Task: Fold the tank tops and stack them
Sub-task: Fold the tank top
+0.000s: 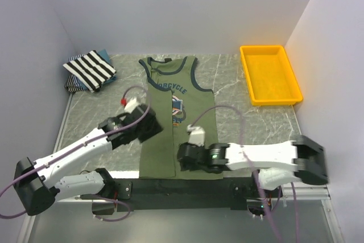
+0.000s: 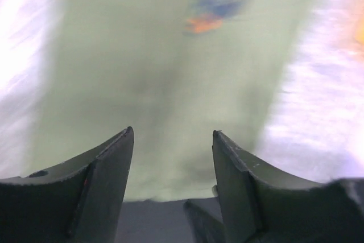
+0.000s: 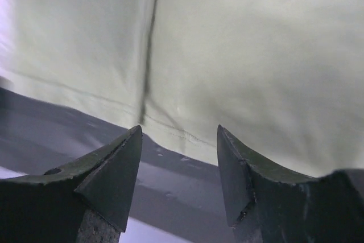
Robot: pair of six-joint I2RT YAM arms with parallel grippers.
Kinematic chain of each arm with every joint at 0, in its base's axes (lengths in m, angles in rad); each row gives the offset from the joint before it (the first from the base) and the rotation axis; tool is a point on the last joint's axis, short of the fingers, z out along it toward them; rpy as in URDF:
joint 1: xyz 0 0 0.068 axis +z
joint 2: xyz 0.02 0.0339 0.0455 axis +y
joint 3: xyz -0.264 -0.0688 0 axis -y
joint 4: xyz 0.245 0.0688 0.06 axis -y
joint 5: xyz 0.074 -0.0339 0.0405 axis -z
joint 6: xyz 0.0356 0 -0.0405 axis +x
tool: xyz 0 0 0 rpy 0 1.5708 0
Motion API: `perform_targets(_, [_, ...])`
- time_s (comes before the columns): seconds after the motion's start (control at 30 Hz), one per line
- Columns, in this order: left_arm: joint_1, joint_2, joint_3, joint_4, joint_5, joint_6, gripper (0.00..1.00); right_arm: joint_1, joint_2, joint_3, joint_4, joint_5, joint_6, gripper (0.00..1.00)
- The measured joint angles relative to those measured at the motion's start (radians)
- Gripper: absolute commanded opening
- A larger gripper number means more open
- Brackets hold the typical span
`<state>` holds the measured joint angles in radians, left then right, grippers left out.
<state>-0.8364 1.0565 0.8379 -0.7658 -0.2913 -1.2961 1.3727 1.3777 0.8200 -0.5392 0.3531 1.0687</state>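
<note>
Hanging apart and gripping nothing, the left fingers (image 2: 108, 163) hover over the olive-green tank top (image 1: 179, 118), flat on the tabletop (image 1: 239, 112). The right fingers (image 3: 114, 163), spread too, sit at its near hem. The yellow tray (image 1: 244, 78) lies well beyond them, to the right.

loc: robot lab cell | evid: white walls (image 1: 170, 9), marble-look tbl (image 1: 227, 78)

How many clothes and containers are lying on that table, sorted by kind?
Tank tops: 3, namely olive-green tank top, black-and-white striped tank top, bluish tank top under the striped one
Trays: 1, namely yellow plastic tray
Total: 4
</note>
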Motion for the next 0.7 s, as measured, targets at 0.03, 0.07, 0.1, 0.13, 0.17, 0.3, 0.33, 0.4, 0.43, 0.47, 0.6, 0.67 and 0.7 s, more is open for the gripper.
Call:
perform_targets(0.03, [0.003,0.023,0.05,0.055,0.003,0.055,0.66,-0.013,-0.07,-0.008,-0.023,0.03,0.027,0.63])
perform_targets(0.07, [0.006,0.055,0.099,0.105,0.006,0.109,0.64,-0.029,-0.14,-0.02,-0.042,0.055,0.056,0.63])
perform_targets(0.1, [0.007,0.086,0.136,0.164,0.011,0.157,0.63,-0.045,-0.208,-0.039,-0.058,0.077,0.082,0.63])
perform_targets(0.13, [0.011,0.148,0.186,0.226,0.026,0.216,0.62,-0.068,-0.275,-0.067,-0.069,0.092,0.109,0.63])
perform_targets(0.17, [0.011,0.205,0.238,0.259,0.033,0.258,0.61,-0.097,-0.336,-0.101,-0.081,0.1,0.13,0.63])
perform_targets(0.3, [0.008,0.498,0.441,0.429,0.114,0.387,0.57,-0.295,-0.489,-0.204,-0.117,0.102,0.122,0.63])
perform_targets(0.33, [0.003,0.542,0.453,0.46,0.13,0.403,0.57,-0.365,-0.505,-0.205,-0.12,0.102,0.096,0.63])
perform_targets(0.4, [-0.018,0.602,0.453,0.472,0.147,0.428,0.57,-0.545,-0.505,-0.192,-0.084,0.073,0.018,0.61])
perform_targets(0.43, [-0.034,0.619,0.449,0.463,0.154,0.438,0.57,-0.616,-0.497,-0.181,-0.065,0.06,-0.014,0.6])
perform_targets(0.47, [-0.051,0.624,0.441,0.46,0.155,0.442,0.56,-0.711,-0.468,-0.164,-0.036,0.026,-0.058,0.6])
perform_targets(0.6, [-0.11,0.575,0.36,0.476,0.169,0.441,0.54,-0.969,-0.284,-0.057,0.101,-0.127,-0.207,0.57])
perform_targets(0.67, [-0.145,0.544,0.314,0.475,0.17,0.437,0.53,-1.038,-0.138,0.035,0.157,-0.214,-0.267,0.55])
perform_targets(0.7, [-0.16,0.537,0.304,0.472,0.17,0.435,0.53,-1.054,-0.087,0.069,0.183,-0.249,-0.286,0.55])
